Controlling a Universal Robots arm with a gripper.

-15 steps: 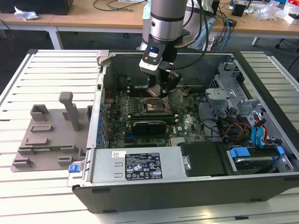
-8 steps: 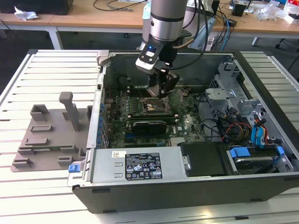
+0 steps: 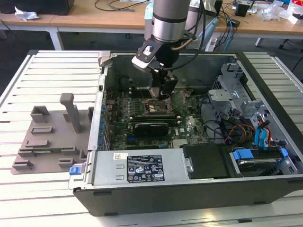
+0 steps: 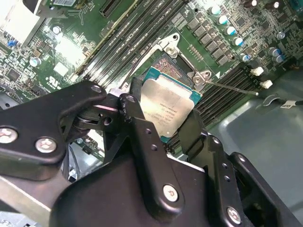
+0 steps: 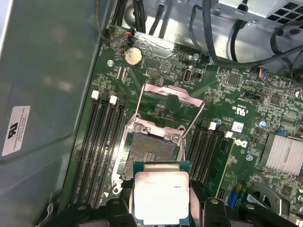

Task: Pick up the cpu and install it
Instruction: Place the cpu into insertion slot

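- The tool (image 3: 166,90) is clenched on the cpu (image 4: 168,106) at two edges (metal plate up).
- Both hang close to the open socket (image 5: 151,150), toward twelve o'clock inside the case (image 3: 189,198) in the exterior view.

The small square cpu (image 5: 162,196) carries a smooth, satin silver-grey metal top plate. The black gripper fingers (image 4: 147,142) look matt, their screw heads shiny metal. The green motherboard (image 5: 213,90) is glossy, its hinged socket frame (image 5: 170,91) bare bright metal. The grey moulded tray (image 3: 47,137) is dull plastic.
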